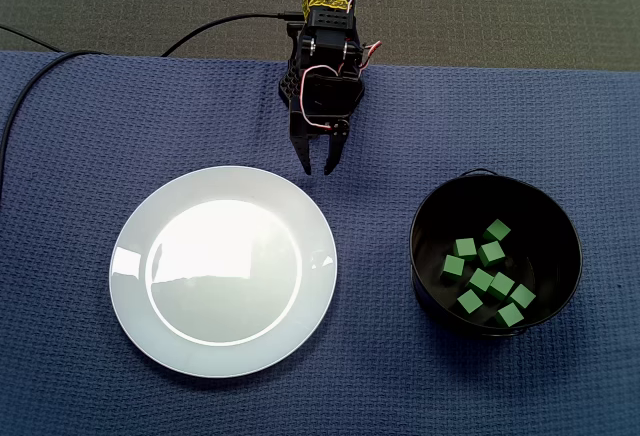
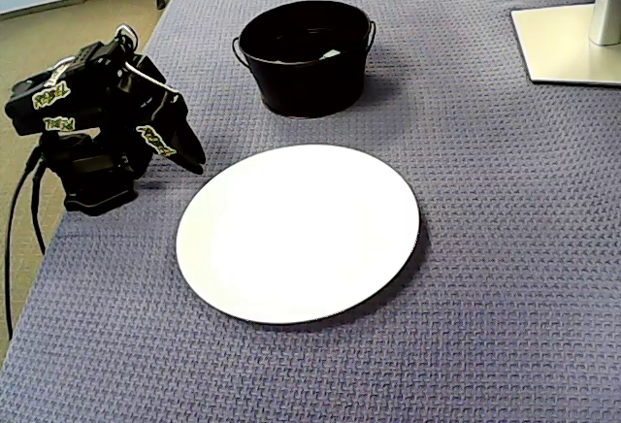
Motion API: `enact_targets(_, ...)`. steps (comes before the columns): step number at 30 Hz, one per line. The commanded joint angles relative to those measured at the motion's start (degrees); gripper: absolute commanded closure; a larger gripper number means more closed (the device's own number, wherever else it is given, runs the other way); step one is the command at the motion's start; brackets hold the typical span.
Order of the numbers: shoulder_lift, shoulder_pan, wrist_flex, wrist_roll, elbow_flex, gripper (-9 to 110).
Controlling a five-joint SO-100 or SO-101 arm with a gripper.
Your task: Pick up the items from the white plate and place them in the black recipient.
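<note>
The white plate (image 1: pixel 222 271) (image 2: pixel 301 229) lies bare on the blue cloth in both fixed views, with nothing on it. Several green cubes (image 1: pixel 488 276) sit in the black bucket (image 1: pixel 428 231) (image 2: pixel 306 83); the other view shows only bits of them. My gripper (image 1: pixel 316 169) (image 2: pixel 194 162) is folded back near the arm's base, just beyond the plate's far rim in the view from above. Its fingertips stand a little apart and hold nothing. It touches neither the plate nor the bucket.
A white monitor stand base (image 2: pixel 572 40) rests at the cloth's far right corner. A black cable (image 1: pixel 60 61) (image 2: pixel 19 219) runs from the arm's base off the cloth's edge. The blue cloth (image 1: pixel 100 126) ends right behind the arm.
</note>
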Motion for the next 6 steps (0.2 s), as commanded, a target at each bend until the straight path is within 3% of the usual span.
enact_targets(1, -0.2, 0.6, 10.4, 0.1, 1.6, 101)
enact_targets(6, -0.2, 0.6, 10.4, 0.1, 1.6, 101)
